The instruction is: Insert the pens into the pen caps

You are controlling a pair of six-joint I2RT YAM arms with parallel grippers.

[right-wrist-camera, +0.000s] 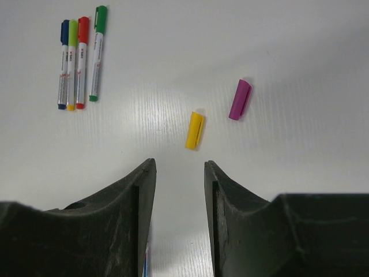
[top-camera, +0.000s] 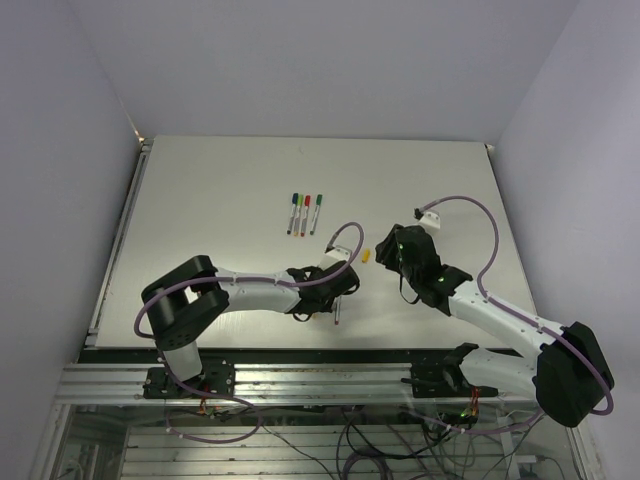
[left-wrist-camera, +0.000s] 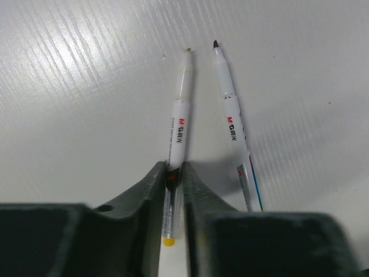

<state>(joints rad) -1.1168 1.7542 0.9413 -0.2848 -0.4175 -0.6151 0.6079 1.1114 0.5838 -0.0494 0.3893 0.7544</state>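
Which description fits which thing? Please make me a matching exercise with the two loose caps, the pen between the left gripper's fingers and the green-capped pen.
Things:
1. yellow cap
2. purple cap
3. yellow-ended pen
4. green-capped pen

Descriptions:
A. uncapped, between the fingers of the left gripper
B. rightmost of the four capped pens
C. the cap nearest the open right gripper
D. to the right of the yellow cap in the right wrist view

Pairs: 1-C, 2-D, 3-A, 4-B
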